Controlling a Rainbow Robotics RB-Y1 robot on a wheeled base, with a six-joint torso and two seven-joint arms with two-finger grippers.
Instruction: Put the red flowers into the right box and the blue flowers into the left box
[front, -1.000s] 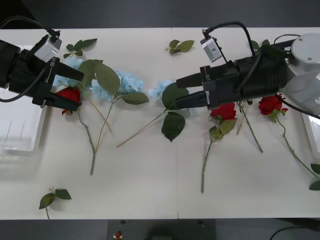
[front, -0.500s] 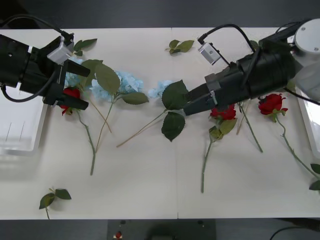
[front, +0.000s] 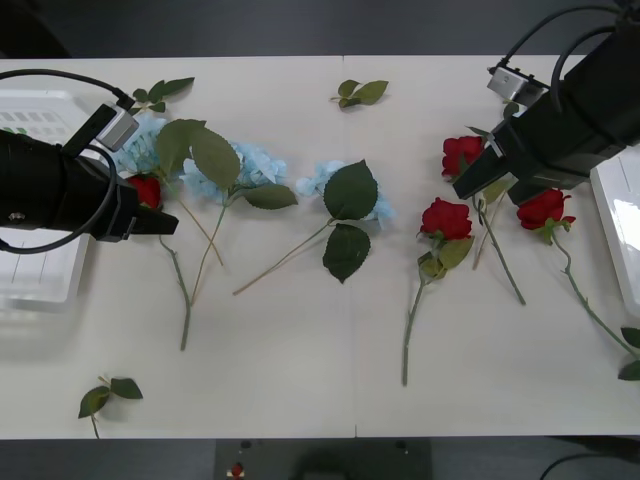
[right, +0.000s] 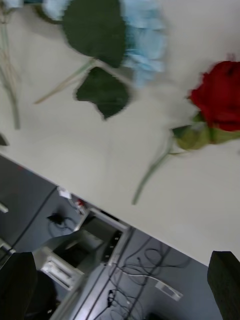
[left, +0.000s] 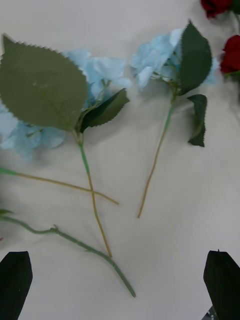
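Only the right arm has pulled back outward since a second ago: right gripper (front: 468, 186) has swung away from the centre blue cluster toward the right box (front: 622, 225), uncovering a fourth red bloom (front: 461, 153) beside it. Left gripper (front: 160, 222) has stayed near the left rose, coming lower and turning.

Wrist views put each arm's fingers at the two corners, so both claws are spread, holding nothing.

Nothing sorted yet. Blue flowers (front: 240, 165) lie between the boxes, heads away from the robot, stems trailing back toward it at a slant. Red flowers (front: 447, 218) near the right box lie the same way; one rose (front: 146, 189) sits just beside the left gripper, likely its next pick, wrong side for its box.
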